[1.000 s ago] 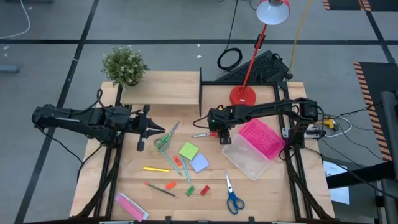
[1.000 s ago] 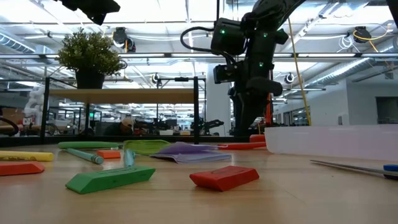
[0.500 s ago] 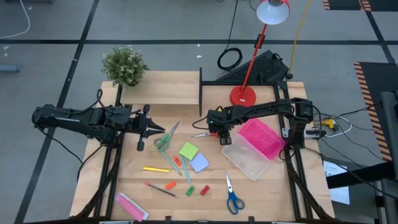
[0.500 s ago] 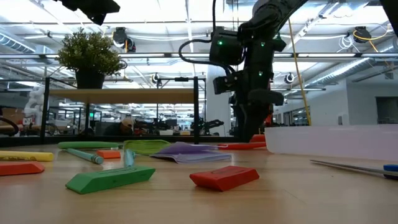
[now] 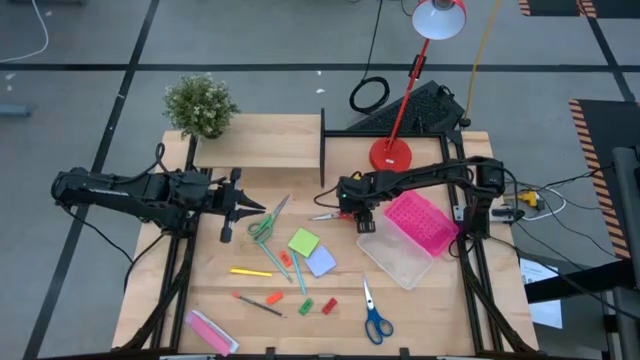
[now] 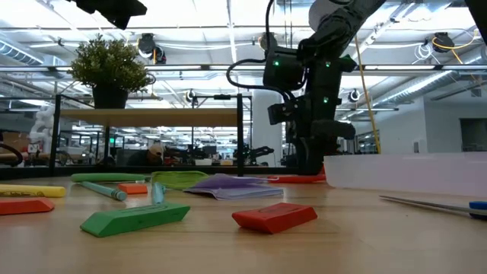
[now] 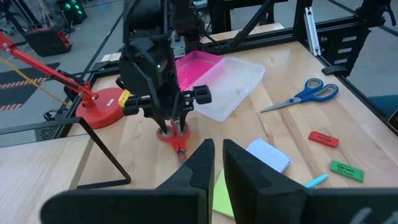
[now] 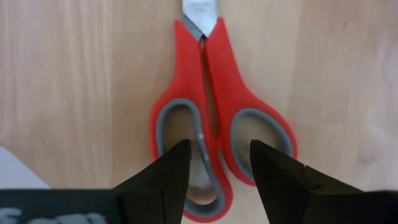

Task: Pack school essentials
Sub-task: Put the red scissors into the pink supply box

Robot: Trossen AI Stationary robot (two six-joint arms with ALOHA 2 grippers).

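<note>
Red-handled scissors [image 8: 211, 93] lie flat on the table, blades [image 5: 326, 215] toward the table's left. My right gripper [image 8: 214, 180] stands open over their handles, pointing down, one finger above each loop; it also shows in the left wrist view [image 7: 173, 127]. My left gripper [image 5: 258, 209] hovers shut at the table's left, by green scissors [image 5: 265, 224]. Loose on the table lie sticky-note pads [image 5: 303, 242], pens [image 5: 250, 271], small blocks [image 5: 329, 306] and blue scissors [image 5: 374, 316]. My right gripper comes at the red scissors' handle loops [image 8: 186, 124] from above, with its fingers [image 8: 163, 177] low over them. Whether the fingers touch the loops, I cannot tell. The scissors lie flat on the wood.
A clear container [image 5: 398, 258] with a pink perforated lid [image 5: 420, 222] leaning on it stands right of my right gripper. A red lamp [image 5: 391, 152], a black frame [image 5: 322, 150] and a plant [image 5: 200, 105] stand at the back. A pink-and-white packet [image 5: 210, 331] lies near the front left.
My right gripper has come down toward the red scissors, drifting a little toward the container. The scissors have stayed where they were.
</note>
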